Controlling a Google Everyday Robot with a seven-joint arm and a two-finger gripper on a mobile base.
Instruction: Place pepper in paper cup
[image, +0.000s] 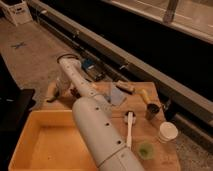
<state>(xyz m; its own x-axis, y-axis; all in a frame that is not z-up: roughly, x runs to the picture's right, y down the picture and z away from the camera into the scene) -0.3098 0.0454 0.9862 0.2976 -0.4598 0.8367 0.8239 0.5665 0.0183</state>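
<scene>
The small slender green chili pepper cannot be made out, so neither where it lies nor which way its long axis points can be told. The short white round paper cup stands upright near the right edge of the light wooden bench, mouth up. The dark shiny metal cup stands just behind it to the left, apart from it, and a small round green dish lies in front of it, nearer the bench's front edge. The robot's thick white arm rises from the bottom edge, crosses the middle of the bench to an elbow at the back left, then bends down. The tool hangs there, over the far left corner of the bench and well apart from the paper cup; it is shut, but whether it is holding something cannot be told. A long white utensil lies between the arm and the cups, running front to back. Further back lie a flat grey-blue piece, a yellow object and a tan object. A shallow yellow tray sits at the front left. Beyond is a speckled grey floor, a long grey rail running diagonally, and a white box in the far corner.
</scene>
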